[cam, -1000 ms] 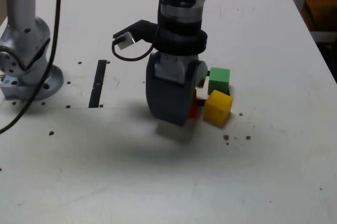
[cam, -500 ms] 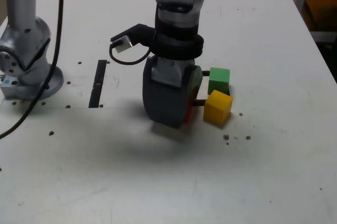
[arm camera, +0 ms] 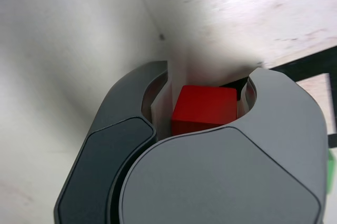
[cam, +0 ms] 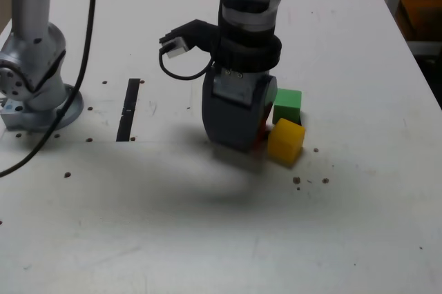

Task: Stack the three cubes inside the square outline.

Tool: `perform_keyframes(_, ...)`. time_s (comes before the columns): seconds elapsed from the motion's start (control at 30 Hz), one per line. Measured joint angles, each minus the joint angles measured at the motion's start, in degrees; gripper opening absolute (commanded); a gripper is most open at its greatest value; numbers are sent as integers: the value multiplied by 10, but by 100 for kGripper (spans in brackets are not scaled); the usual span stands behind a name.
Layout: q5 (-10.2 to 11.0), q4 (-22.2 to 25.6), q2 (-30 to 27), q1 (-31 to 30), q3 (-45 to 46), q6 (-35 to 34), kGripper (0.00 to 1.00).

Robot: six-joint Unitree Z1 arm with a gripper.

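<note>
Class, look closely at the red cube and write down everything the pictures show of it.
The red cube is a small, plain block with flat faces and fairly crisp edges, matte-looking and unmarked; its material cannot be told. In the wrist view it sits between the jaws of the gripper, with a narrow gap on one side; contact on the other cannot be judged. Black tape shows beside it. In the exterior view the gripper hides most of it, near the yellow cube.

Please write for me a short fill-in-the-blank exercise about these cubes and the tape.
The red cube is ____ the two jaws of the gripper.
The green cube is ____ from the exterior camera than the yellow cube.
The straight tape strip is coloured ____.

Missing words: between; farther; black.
</note>
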Motion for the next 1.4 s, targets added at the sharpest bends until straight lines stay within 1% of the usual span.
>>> perform_keyframes(0.07, 7, 11, 0, 2, -6, 0, 35)
perform_keyframes(0.2, 10, 21, 0, 4, -8, 0, 35)
perform_keyframes(0.3, 26, 25, 0, 9, -10, 11, 34)
perform_keyframes(0.4, 50, 27, -2, 29, -8, 48, 32)
perform_keyframes(0.43, 63, 34, -9, 44, -3, 80, 29)
perform_keyframes(0.47, 67, 40, -17, 55, 2, 93, 26)
perform_keyframes(0.5, 78, 47, -29, 67, 9, 116, 22)
perform_keyframes(0.57, 91, 54, -44, 82, 16, 133, 15)
perform_keyframes(0.6, 103, 57, -51, 88, 23, 149, 12)
perform_keyframes(0.63, 122, 59, -60, 94, 33, 174, 10)
perform_keyframes(0.73, 158, 59, -76, 109, 48, 222, 8)
perform_keyframes(0.8, 174, 59, -88, 108, 64, 262, 8)
perform_keyframes(0.97, 175, 54, -116, 81, 105, 332, 8)
perform_keyframes(1.07, 175, 57, -134, 76, 113, 380, 8)
perform_keyframes(1.13, 164, 69, -139, 76, 115, 427, 9)
perform_keyframes(1.2, 144, 86, -143, 72, 111, 471, 11)
perform_keyframes(1.3, 122, 119, -143, 69, 76, 530, 12)
perform_keyframes(1.37, 118, 128, -140, 68, 57, 563, 10)
perform_keyframes(1.4, 118, 135, -133, 68, 48, 568, 9)
